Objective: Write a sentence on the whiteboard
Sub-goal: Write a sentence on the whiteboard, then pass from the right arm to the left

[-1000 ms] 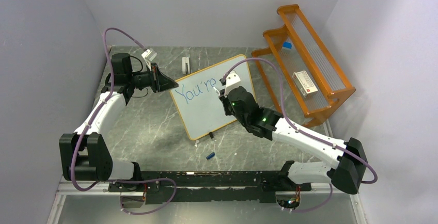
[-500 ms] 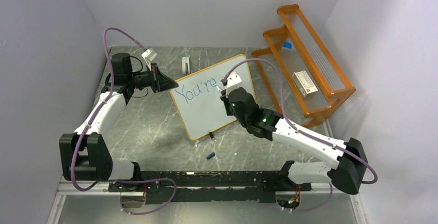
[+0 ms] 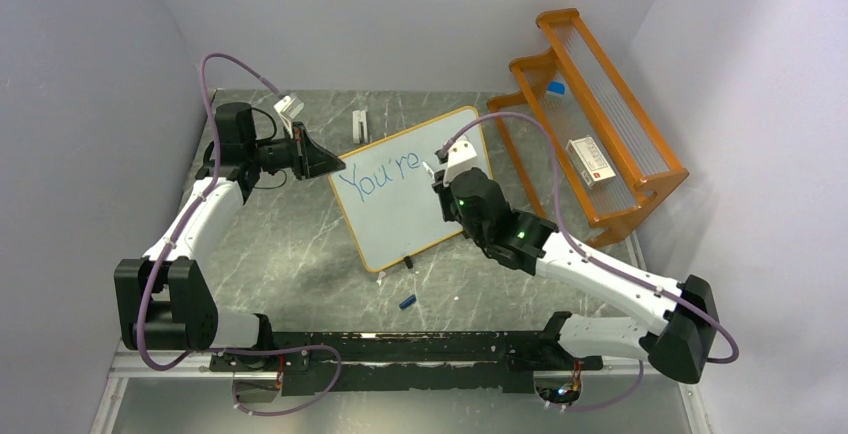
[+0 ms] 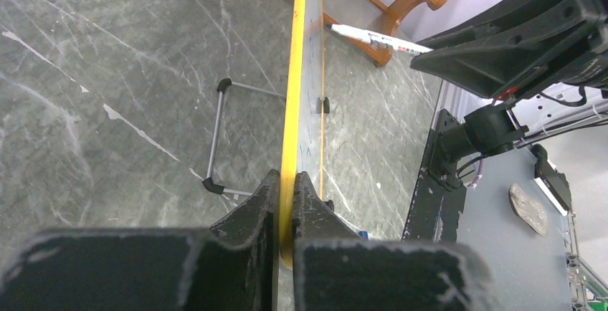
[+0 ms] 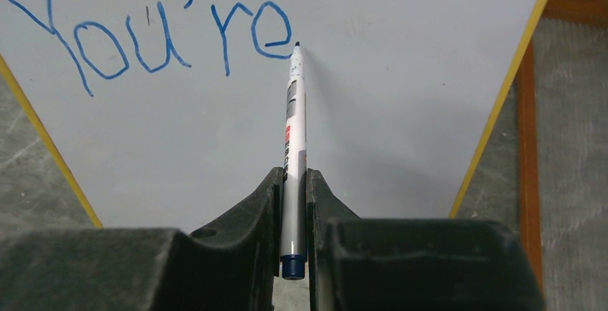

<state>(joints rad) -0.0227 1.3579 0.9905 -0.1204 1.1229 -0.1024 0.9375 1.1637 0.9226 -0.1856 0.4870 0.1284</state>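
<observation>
The whiteboard [image 3: 400,224] stands tilted on the table with "You're" [image 3: 378,176] written on it in blue. My left gripper [image 3: 335,166] is shut on the board's yellow left edge [image 4: 294,110], and its jaws [image 4: 287,178] pinch the frame. My right gripper [image 3: 441,176] is shut on a white marker [image 5: 294,110] with a blue end. The marker's tip sits just right of the final "e" [image 5: 271,37], at or very near the board [image 5: 401,110]. In the left wrist view the marker [image 4: 373,37] points at the board from the right.
An orange wooden rack [image 3: 600,104] stands at the back right and holds a white box [image 3: 590,162] and a small blue item [image 3: 556,87]. A blue cap [image 3: 406,301] lies on the table in front of the board. A small white piece [image 3: 360,124] lies behind it.
My right gripper with the marker has shifted slightly to the right, past the end of "You're". The left gripper and the board have stayed put.
</observation>
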